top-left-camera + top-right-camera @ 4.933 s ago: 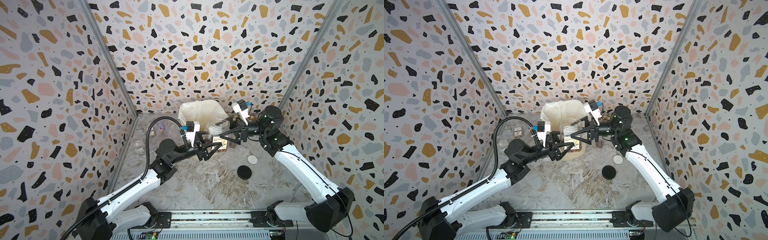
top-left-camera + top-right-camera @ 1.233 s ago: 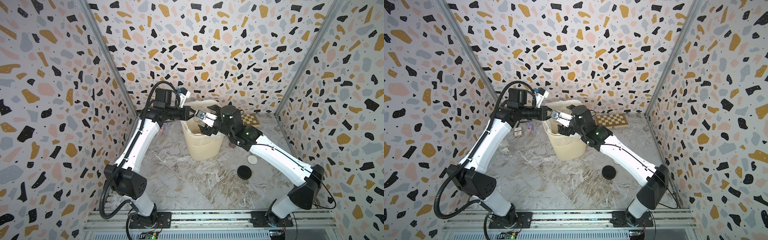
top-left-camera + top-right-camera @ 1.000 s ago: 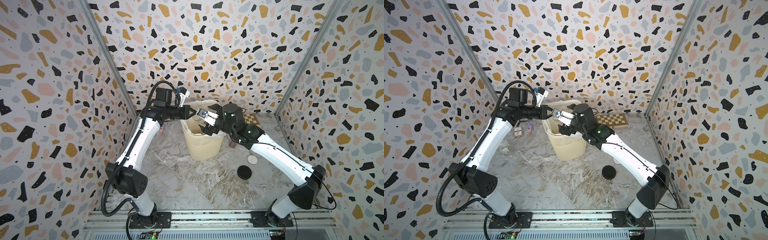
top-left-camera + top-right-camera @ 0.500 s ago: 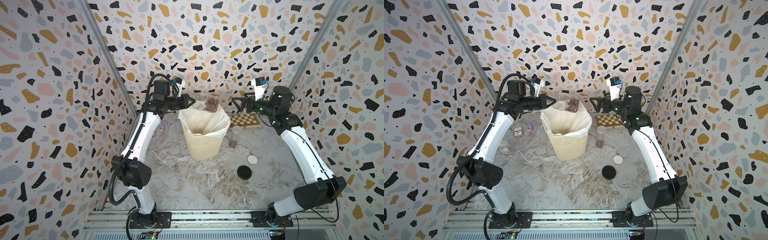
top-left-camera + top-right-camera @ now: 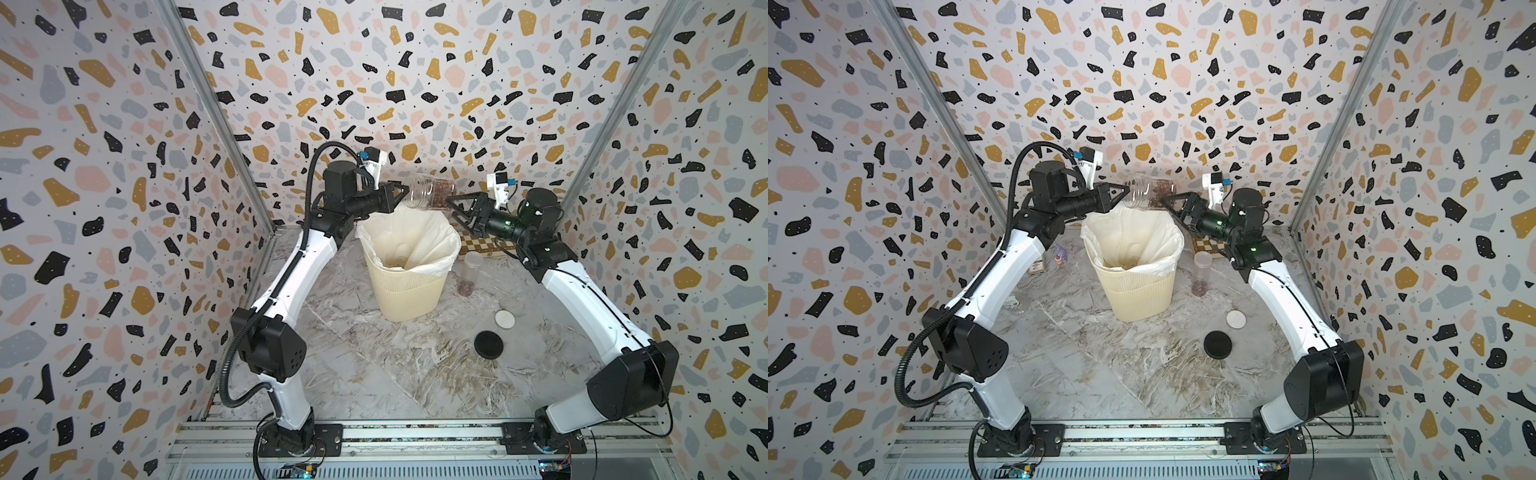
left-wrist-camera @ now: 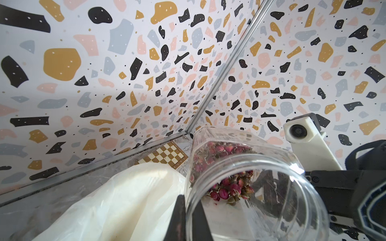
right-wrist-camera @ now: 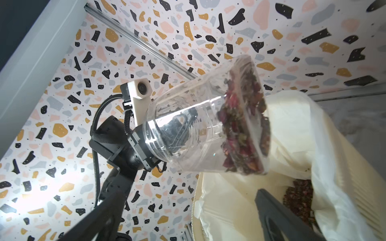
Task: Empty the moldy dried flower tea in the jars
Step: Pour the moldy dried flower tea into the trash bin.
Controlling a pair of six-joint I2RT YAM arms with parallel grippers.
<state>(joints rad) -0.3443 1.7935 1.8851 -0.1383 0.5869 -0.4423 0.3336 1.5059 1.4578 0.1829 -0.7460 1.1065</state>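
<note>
Jar (image 5: 430, 192) sideways, rim in left end effector (image 5: 405, 193)

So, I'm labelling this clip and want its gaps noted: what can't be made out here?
- Whether the right gripper touches the held jar: too small in both top views.
- Chessboard: partly behind the right arm in both top views.
- Small purple thing: too small to identify, in a top view.
- Bin floor: largely covered by bag folds, top views.
</note>
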